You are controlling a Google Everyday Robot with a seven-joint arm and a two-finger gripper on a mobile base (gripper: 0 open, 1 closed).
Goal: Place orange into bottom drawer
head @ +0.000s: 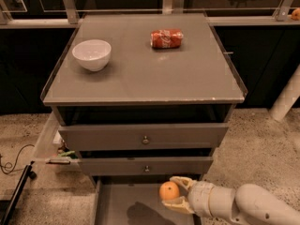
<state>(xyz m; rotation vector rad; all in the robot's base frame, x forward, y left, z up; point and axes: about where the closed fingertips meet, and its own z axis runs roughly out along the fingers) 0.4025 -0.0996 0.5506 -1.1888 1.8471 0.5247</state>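
The orange (168, 191) is a small round fruit held between the two fingers of my gripper (174, 194), which reaches in from the lower right. The gripper is shut on the orange and holds it above the right part of the bottom drawer (117, 205). That drawer is pulled open at the foot of the grey cabinet, and its flat grey floor shows the gripper's shadow. The drawer's front part runs out of the frame at the bottom.
A white bowl (92, 54) and a red soda can (166, 38) lying on its side sit on the cabinet top (140, 78). Two upper drawers with small knobs (146, 139) are slightly open. Cables and a stand (18, 186) lie on the floor at left.
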